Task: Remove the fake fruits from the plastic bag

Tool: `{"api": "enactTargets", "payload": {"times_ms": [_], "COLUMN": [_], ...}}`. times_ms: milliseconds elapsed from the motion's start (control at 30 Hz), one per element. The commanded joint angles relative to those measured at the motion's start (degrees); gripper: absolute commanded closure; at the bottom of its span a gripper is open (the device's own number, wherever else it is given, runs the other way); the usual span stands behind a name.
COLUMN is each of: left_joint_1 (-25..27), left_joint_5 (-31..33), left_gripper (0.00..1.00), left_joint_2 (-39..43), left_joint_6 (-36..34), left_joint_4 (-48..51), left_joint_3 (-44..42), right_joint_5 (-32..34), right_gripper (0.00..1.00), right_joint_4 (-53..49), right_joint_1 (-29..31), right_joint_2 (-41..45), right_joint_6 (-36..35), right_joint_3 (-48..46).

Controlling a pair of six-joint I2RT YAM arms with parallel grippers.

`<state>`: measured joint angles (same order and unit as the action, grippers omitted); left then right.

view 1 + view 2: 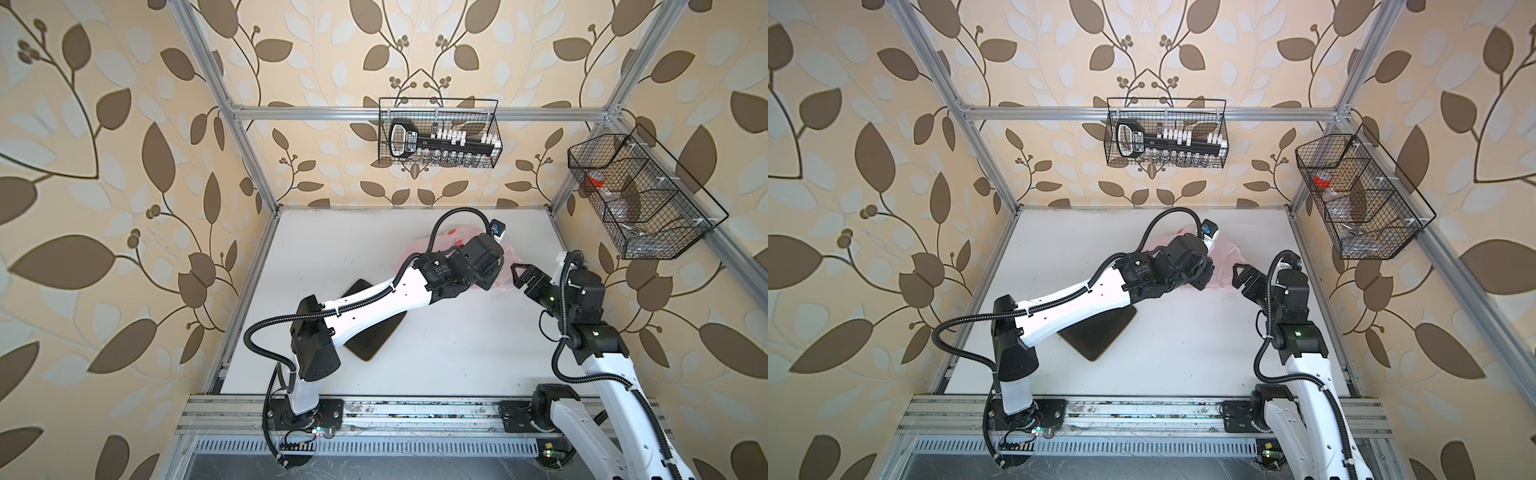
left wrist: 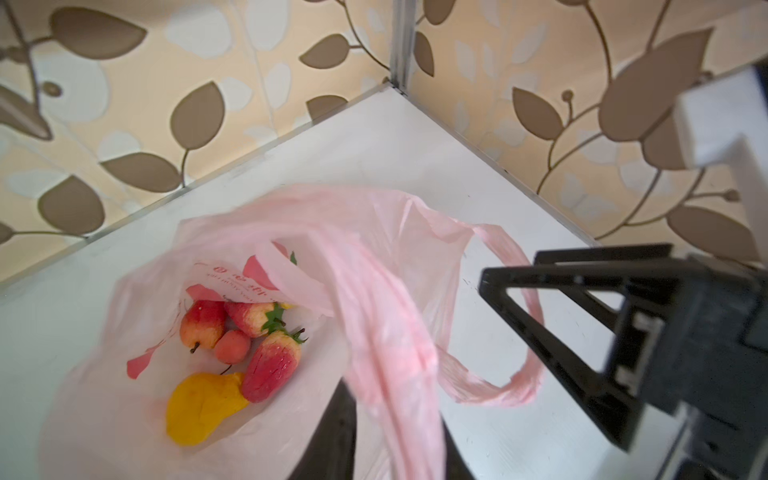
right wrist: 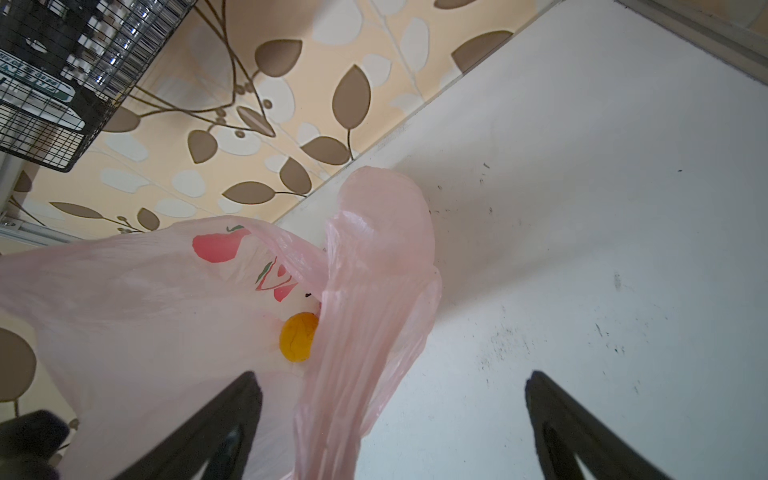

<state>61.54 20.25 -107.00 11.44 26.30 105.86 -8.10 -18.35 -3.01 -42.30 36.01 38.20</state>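
Note:
The pink plastic bag lies open on the white table near the back; in both top views my left arm covers most of it. Inside it lie two red strawberries, a red-yellow fruit, a small peach and a yellow pear. My left gripper is shut on a stretched strip of the bag's rim. My right gripper stands open beside the bag's right side. A bag handle hangs between its fingers, close to one of them. A yellow-orange fruit shows through the bag's mouth.
A dark square mat lies on the table under my left forearm. One wire basket hangs on the back rail and another on the right frame. Walls enclose the table's back and sides.

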Motion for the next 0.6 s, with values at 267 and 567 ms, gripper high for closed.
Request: {"api": "enactTargets", "payload": {"times_ms": [267, 567], "left_joint_1": [0.1, -0.1], "left_joint_5": [5.3, 4.3], "left_gripper": [1.0, 1.0], "left_joint_2": [28.4, 36.9], "left_joint_6": [10.8, 18.1], "left_joint_4": [-32.8, -39.4], "left_joint_3": [-39.8, -54.4], "right_joint_5": [7.5, 20.4], "right_gripper": [0.08, 0.17], "right_joint_4": [-3.7, -10.8], "right_joint_1": [0.6, 31.2], "right_joint_2": [1.9, -12.4], "right_joint_6": [-4.0, -21.7], "right_joint_3": [13.4, 26.1]}}
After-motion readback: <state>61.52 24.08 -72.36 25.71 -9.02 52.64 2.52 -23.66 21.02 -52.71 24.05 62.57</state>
